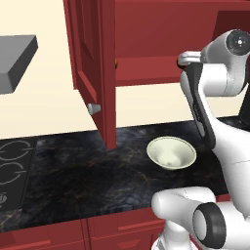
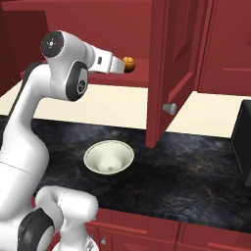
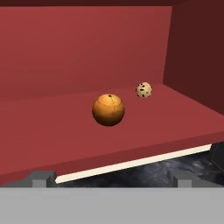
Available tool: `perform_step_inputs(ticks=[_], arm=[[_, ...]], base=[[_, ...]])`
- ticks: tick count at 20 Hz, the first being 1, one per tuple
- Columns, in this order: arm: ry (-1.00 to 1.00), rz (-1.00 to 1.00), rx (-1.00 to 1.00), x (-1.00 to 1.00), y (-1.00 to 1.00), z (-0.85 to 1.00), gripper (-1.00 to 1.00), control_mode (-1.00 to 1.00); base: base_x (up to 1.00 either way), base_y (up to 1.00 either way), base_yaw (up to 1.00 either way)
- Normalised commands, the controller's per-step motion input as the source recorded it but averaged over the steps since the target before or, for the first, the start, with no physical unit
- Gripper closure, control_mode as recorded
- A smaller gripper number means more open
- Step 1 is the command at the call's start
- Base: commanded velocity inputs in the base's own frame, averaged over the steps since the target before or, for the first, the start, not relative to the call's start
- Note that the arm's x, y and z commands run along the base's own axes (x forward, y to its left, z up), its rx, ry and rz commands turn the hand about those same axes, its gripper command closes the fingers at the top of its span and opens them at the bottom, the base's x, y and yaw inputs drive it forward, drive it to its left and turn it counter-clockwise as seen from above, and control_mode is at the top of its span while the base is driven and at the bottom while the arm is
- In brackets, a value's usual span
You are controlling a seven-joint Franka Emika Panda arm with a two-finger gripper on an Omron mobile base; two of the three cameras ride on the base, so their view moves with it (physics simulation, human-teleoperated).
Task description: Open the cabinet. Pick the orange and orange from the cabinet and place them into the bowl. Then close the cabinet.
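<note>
We're looking at a smooth round orange (image 3: 108, 110) sitting mid-shelf in the dark red cabinet (image 3: 78, 48), doors swung wide, with a tan speckled ball (image 3: 144, 90) well behind it by the side wall. Our tool (image 3: 111, 179) is spread fully wide, holding nothing, short of the shelf edge. The glossy cream bowl (image 1: 171, 152) sits on the black marbled tabletop (image 1: 88, 176) with plenty of free room.

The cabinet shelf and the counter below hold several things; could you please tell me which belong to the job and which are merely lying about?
Job:
cabinet, doors open
orange on its shelf
bowl on the counter

Lying about:
speckled ball further back on the shelf
stovetop
</note>
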Motion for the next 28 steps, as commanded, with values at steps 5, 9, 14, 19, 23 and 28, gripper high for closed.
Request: perform_step_inputs(ticks=[5,9,14,19,23,28], arm=[[0.00,0.00,0.02,0.26,-0.03,-0.19,-1.00,-1.00],[0.01,0.00,0.03,0.22,-0.09,-0.03,-1.00,-1.00],[0.06,0.00,0.05,0.27,-0.11,0.00,-1.00,-1.00],[0.10,0.00,0.05,0.25,-0.07,0.00,-1.00,-1.00],[0.04,0.00,0.03,0.34,-0.03,0.00,-1.00,-1.00],[0.00,0.00,0.00,0.33,-0.03,-0.05,-1.00,-1.00]], base=[[0.00,0.00,0.00],[0.00,0.00,0.00],[0.00,0.00,0.00],[0.00,0.00,0.00],[0.00,0.00,0.00],[0.00,0.00,0.00]])
